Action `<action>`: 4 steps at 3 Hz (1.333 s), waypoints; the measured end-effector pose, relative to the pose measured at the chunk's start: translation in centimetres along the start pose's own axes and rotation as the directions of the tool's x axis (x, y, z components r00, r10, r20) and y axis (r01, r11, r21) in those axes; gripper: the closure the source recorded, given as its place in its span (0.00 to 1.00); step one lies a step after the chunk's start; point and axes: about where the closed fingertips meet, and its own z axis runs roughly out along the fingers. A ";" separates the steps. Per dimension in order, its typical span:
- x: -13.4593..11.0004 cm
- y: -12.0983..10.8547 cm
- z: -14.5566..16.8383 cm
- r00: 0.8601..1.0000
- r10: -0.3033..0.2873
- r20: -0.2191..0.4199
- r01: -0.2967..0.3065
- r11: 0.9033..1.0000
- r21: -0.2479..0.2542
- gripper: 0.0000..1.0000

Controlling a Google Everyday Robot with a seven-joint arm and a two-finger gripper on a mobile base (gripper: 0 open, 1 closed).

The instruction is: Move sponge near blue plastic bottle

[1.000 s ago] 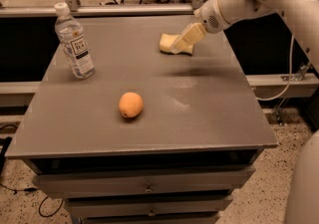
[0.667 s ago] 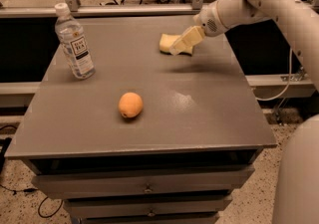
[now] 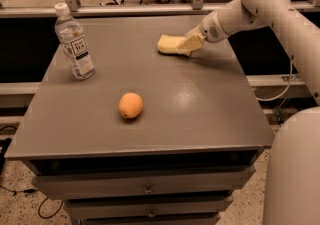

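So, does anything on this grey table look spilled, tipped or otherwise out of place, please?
Nothing stands out. The clear plastic bottle with the white cap stands upright at the left, the round orange fruit sits in the middle, and the gripper is at the pale yellow foam sponge far right.

Bottle [image 3: 74,39] back left, sponge [image 3: 169,44] back right at pincer [image 3: 190,44], orange [image 3: 131,105] front centre

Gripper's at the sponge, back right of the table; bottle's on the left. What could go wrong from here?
1. The gripper meets the sponge only at its right end; the soft foam may slip free or drag along the table.
2. The blue plastic bottle stands upright near the left edge; arriving too close could topple it.
3. The orange fruit lies nearer the front; a low detour could roll it.
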 end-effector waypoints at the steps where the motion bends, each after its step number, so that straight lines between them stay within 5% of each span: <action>1: 0.7 0.1 0.1 1.000 -0.012 -0.016 0.012 1.000 -0.006 0.70; 2: -1.8 1.4 -0.1 0.997 -0.071 0.027 0.072 0.997 -0.022 0.93; 3: -7.2 4.0 -0.5 0.976 -0.191 0.102 0.195 0.980 -0.026 1.00; 4: -11.3 8.2 2.3 0.940 -0.319 0.118 0.326 0.944 -0.046 1.00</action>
